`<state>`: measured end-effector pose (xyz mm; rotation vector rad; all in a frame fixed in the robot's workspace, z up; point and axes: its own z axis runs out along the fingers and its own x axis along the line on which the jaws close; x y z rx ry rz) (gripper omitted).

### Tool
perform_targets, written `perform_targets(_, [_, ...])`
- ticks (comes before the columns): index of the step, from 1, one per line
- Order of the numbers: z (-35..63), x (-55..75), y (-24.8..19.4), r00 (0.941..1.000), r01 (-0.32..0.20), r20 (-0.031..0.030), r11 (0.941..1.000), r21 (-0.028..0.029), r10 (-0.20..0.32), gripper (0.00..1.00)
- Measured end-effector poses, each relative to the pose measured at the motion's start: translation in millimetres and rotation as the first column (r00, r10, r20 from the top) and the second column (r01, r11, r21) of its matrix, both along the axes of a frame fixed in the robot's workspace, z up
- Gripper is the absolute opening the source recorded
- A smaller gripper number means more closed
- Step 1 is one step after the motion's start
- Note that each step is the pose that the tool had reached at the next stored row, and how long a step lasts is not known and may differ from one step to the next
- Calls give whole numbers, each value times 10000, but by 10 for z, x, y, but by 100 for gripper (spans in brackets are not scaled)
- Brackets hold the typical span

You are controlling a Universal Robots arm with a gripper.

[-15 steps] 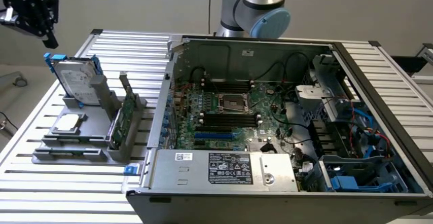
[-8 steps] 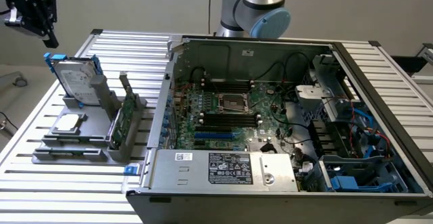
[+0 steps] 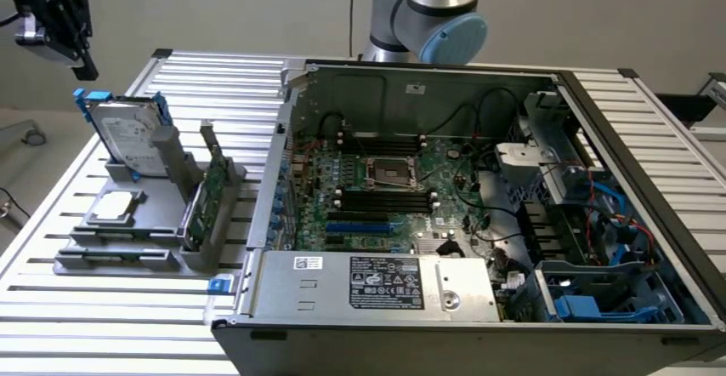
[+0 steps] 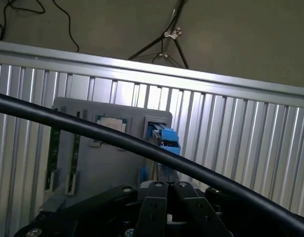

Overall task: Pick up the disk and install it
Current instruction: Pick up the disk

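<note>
The pincer [image 3: 80,63] hangs clenched and empty, well above the disk [image 3: 122,133]; the disk stands on edge in the grey rack [image 3: 114,253] below the fingertips. The wrist view looks past the shut fingers [image 4: 154,202] at the disk edge-on, the chip [image 4: 111,124] beside it; the exterior view adds the open case [image 3: 454,87], off to the pincer's side.

The exterior camera is looking down from high up over the slatted table [image 3: 635,112] and open computer case [image 3: 352,95]. The wrist camera is looking past the gripper [image 4: 166,186] (far closer) at the grey holder [image 4: 107,158], which both views are sharing.
</note>
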<state>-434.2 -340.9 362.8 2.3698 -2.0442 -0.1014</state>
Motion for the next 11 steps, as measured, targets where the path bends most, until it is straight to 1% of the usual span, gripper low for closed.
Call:
perform_targets(1, [0, 0, 0, 10000, -1, 1, 10000, 0, 1, 12])
perform_targets(3, [-1, -2, 0, 10000, -1, 8, 10000, -1, 1, 24])
perform_targets(4, [-4, -8, 1, 10000, 0, 31, 10000, 0, 0, 24])
perform_targets(6, [-24, -20, 1, 9999, 0, 106, 10000, 0, 0, 36])
perform_targets(7, [-41, -28, 1, 9999, 1, 141, 10000, 0, -1, 36])
perform_targets(8, [-59, -38, 1, 9999, 8, 167, 10000, 0, -8, 43])
perform_targets(11, [-114, -69, 1, 9997, 76, 217, 10000, 0, -76, 43])
